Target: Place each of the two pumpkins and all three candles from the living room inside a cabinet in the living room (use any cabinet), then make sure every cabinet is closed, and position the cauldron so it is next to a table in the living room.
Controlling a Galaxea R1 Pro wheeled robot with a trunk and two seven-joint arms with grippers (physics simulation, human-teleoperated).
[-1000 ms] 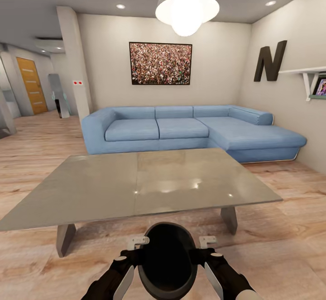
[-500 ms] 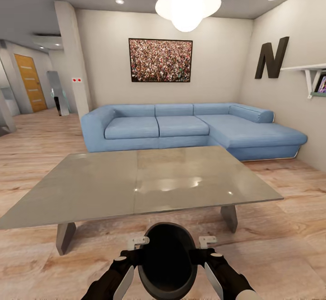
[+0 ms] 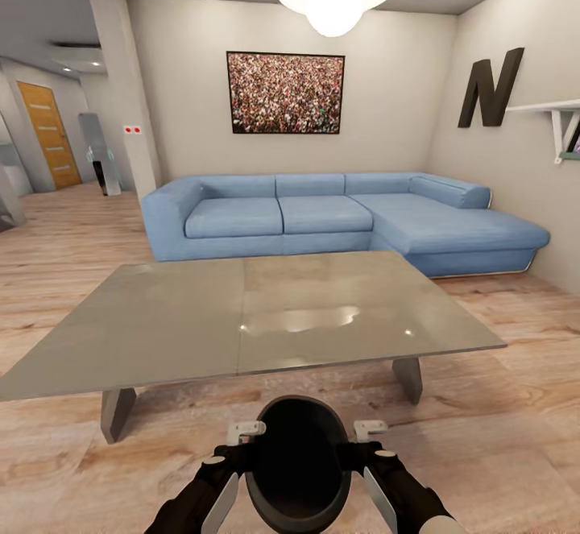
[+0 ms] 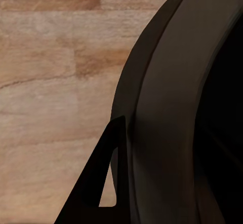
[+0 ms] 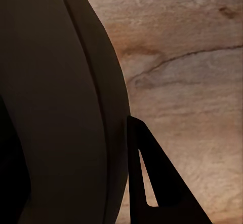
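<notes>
The cauldron (image 3: 298,463), a black round pot with a dark open mouth, hangs low in the head view just in front of me, above the wooden floor. My left gripper (image 3: 242,437) grips its left rim and my right gripper (image 3: 364,436) its right rim, both shut on it. The left wrist view shows the cauldron wall (image 4: 167,107) with one dark finger (image 4: 96,183) outside it. The right wrist view has the cauldron wall (image 5: 66,97) and an outer finger (image 5: 162,183) too. The table (image 3: 201,324), low with a grey glossy top, stands just beyond the cauldron, its near edge close.
A blue corner sofa (image 3: 322,220) stands behind the table against the far wall. A wall with a shelf (image 3: 548,107) runs along the right. A pillar (image 3: 121,91) and a hallway with an orange door (image 3: 50,135) lie at the left. Wooden floor (image 3: 499,437) surrounds the table.
The whole picture has shifted: the table's near edge sits slightly higher and the far wall higher, so the camera has moved. Cauldron and grippers hold the same pose.
</notes>
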